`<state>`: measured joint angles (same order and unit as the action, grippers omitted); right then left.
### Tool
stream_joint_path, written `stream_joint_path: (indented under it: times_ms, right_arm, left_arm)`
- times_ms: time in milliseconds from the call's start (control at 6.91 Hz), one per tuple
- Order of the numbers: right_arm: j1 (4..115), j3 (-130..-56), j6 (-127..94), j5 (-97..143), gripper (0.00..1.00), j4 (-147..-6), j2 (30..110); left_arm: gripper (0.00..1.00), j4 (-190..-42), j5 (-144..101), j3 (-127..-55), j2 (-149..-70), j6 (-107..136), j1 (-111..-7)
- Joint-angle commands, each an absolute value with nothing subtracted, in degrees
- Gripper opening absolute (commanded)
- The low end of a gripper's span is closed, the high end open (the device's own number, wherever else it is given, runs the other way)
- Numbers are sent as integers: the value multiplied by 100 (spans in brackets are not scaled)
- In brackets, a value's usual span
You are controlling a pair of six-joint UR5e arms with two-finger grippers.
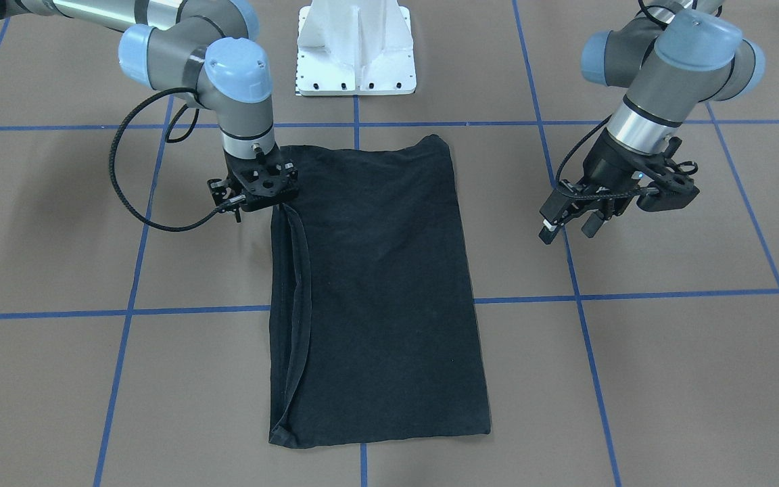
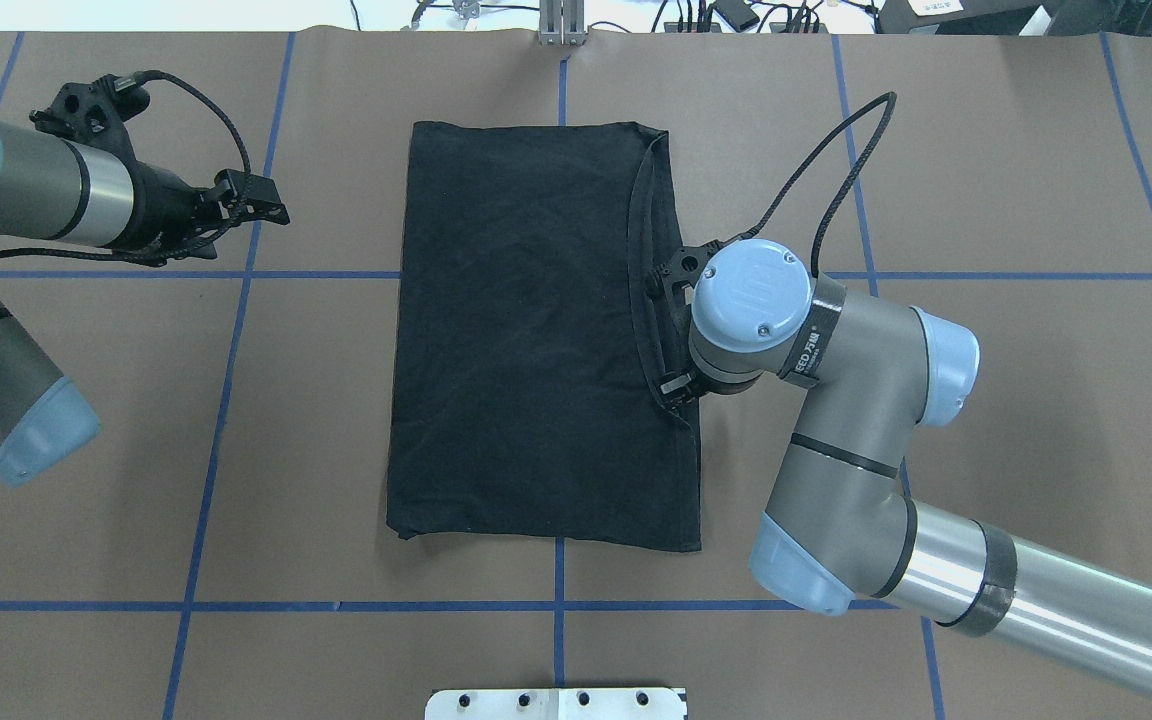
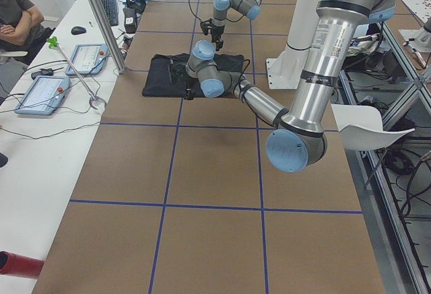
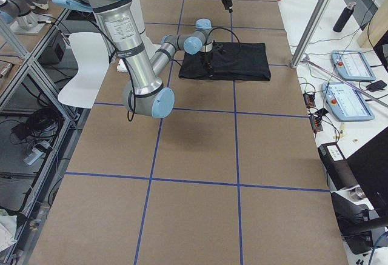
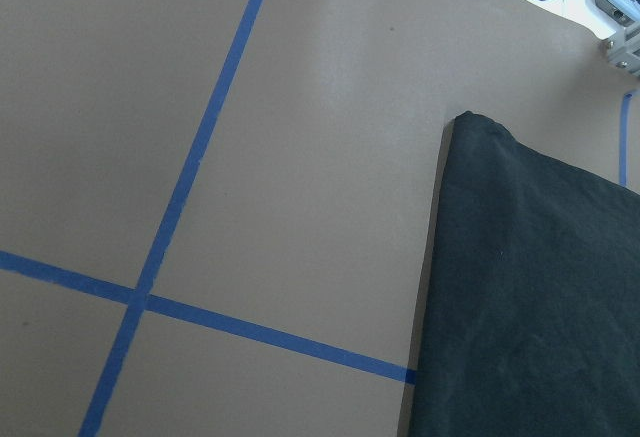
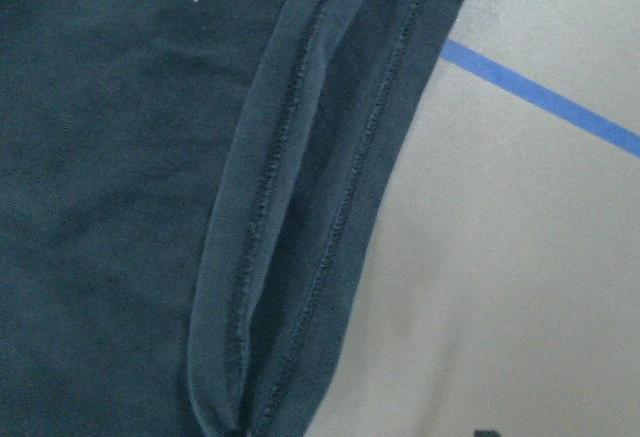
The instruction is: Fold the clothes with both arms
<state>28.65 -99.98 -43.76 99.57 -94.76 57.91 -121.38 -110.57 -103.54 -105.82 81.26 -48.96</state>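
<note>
The clothes, one black T-shirt [image 1: 376,284], lie folded into a long rectangle on the brown table, plain side up, in the overhead view [image 2: 536,340]. A doubled hem [image 6: 310,207] runs along the edge on the robot's right. My right gripper [image 1: 269,201] points straight down at that edge, near the end closer to the robot. It is open. My left gripper [image 1: 569,228] hangs open and empty above bare table, well clear of the shirt's other edge [image 5: 440,257].
The white pedestal base [image 1: 356,47] stands behind the shirt. Blue tape lines [image 1: 362,304] grid the table. A side bench with tablets [image 3: 40,92] and a seated person [image 3: 17,18] runs along the far side. The robot has a white body shell.
</note>
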Motion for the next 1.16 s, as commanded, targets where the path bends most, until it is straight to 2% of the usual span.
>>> stream_joint_path:
  times_ms: [0, 1013]
  right_arm:
    - [2568, -9863, -4386, 9582, 80, -9457, 5617]
    - [2742, -9414, -4228, 9483, 78, -9448, 5493]
  left_arm:
    - [100, -12138, -11057, -10319, -10582, 8121, -4896]
    - [100, -12138, -11057, -10327, -10582, 8130, -4896]
